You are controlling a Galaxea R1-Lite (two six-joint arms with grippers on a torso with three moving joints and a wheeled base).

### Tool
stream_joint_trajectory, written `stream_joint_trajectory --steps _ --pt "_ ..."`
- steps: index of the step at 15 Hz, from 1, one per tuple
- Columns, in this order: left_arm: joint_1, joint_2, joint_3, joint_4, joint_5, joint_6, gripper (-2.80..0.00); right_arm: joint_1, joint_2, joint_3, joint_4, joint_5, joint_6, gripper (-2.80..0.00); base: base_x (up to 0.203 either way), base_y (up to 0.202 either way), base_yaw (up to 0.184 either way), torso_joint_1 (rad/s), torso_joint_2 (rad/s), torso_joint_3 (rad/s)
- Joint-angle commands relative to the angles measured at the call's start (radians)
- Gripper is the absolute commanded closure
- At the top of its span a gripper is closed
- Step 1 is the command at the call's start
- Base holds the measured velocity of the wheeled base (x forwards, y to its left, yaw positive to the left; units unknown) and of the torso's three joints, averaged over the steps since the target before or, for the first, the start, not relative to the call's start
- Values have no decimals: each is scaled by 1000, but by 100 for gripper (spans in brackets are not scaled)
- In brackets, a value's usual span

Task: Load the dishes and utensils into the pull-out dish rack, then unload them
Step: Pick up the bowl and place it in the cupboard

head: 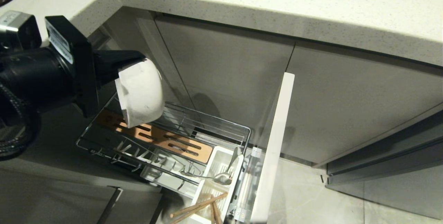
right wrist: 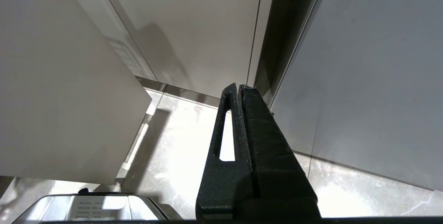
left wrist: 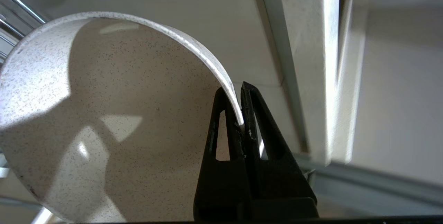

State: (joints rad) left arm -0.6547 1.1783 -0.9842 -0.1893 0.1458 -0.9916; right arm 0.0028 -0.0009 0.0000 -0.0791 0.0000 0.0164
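The pull-out dish rack (head: 207, 127) stands drawn out below the tabletop (head: 277, 6), its drawer front (head: 275, 148) at its right end. The bowl (head: 140, 92), pinched at its rim by the left pincer (head: 116, 68), hangs tilted above the rack's left part, over the wooden strip (head: 159, 137). Right of the strip, beside the drawer front, the caddy (head: 216, 179) holds the spoon (head: 221, 177) and the chopsticks (head: 199, 208).

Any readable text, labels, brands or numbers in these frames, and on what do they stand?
None can be read.
White sticker on the left gripper's mount: print too small to read.
Label on the grey housing in the right wrist view: lines of print, blurred.
Bowl, dish rack: no markings seen.
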Motion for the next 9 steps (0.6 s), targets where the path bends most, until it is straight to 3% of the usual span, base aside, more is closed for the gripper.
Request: stream_joint_trajectory --steps 1,4,7,9 --pt "-6 36 89 -156 34 -78 0 0 1 26 -1 0 0 0 0 0 0 0 0 0" --pt "-12 97 181 -271 124 -130 0 0 1 26 -1 0 0 0 0 0 0 0 0 0" --pt "-14 166 268 -471 158 -163 0 0 1 26 -1 0 0 0 0 0 0 0 0 0" --pt "-29 194 289 -532 174 -175 0 0 1 26 -1 0 0 0 0 0 0 0 0 0"
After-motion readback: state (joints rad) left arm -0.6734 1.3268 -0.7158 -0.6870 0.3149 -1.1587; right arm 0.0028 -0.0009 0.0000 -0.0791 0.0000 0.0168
